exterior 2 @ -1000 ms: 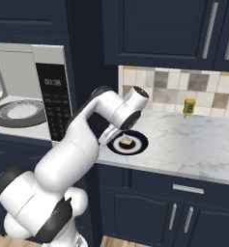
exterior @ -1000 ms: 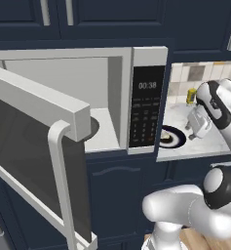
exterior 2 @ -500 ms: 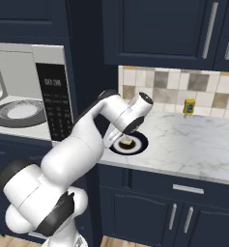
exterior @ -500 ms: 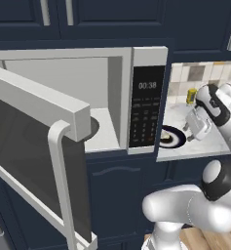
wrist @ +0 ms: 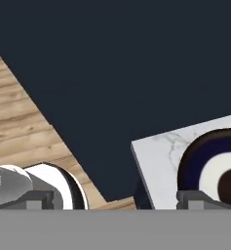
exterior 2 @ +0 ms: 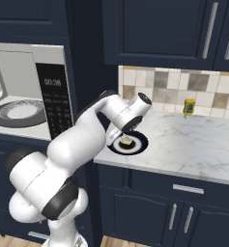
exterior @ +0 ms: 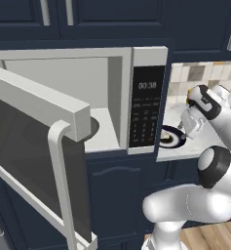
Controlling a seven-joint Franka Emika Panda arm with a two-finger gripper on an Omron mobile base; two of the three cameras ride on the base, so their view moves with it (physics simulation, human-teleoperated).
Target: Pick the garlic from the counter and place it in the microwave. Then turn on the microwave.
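A pale lump, the garlic (exterior 2: 127,141), lies on a dark blue plate (exterior 2: 139,143) at the left end of the marbled counter (exterior 2: 183,140). My gripper (exterior 2: 118,136) hangs just above the plate's left rim, tilted down and open, holding nothing. From the left base view the gripper (exterior: 188,128) sits over the plate (exterior: 170,138), right of the microwave (exterior: 146,112), whose door (exterior: 34,161) stands swung wide open. In the hand view the fingertips (wrist: 39,197) stand far apart over the counter corner (wrist: 156,161) and the plate (wrist: 195,166).
A glass turntable (exterior 2: 19,113) lies inside the microwave. A small yellow jar (exterior 2: 189,107) stands at the tiled back wall. The open door juts out to the left. Dark cabinets hang overhead, and wooden floor (wrist: 19,122) lies below.
The hand has sunk a little and shifted left toward the plate. The jaws stay wide apart. The garlic and the microwave door have not moved.
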